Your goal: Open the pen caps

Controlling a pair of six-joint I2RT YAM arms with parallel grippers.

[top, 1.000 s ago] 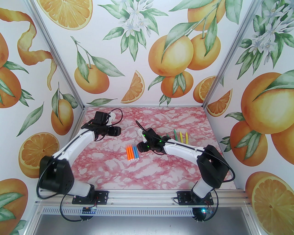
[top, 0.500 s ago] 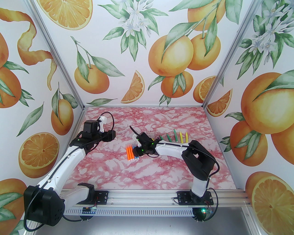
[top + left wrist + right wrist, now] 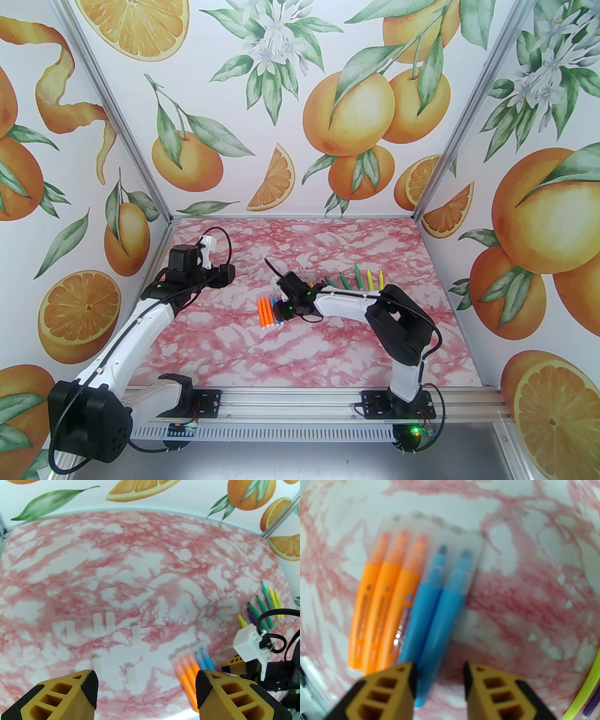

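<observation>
A: Top view?
B: I log the left gripper (image 3: 226, 276) toward the table's (image 3: 328, 356) far-left corner, and the right gripper (image 3: 282, 311) over the orange and blue markers (image 3: 266, 313), mid-table.
A: Left wrist?
B: Left jaws wide, empty; loose pen caps (image 3: 97, 623), clear, lie on the table.
A: Right wrist?
B: Jaws partly apart, straddling one blue marker's (image 3: 443, 611) end; fitted pen caps (image 3: 421, 550) on all five.

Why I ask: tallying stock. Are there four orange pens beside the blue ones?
No, three orange pens lie beside two blue pens.
</observation>
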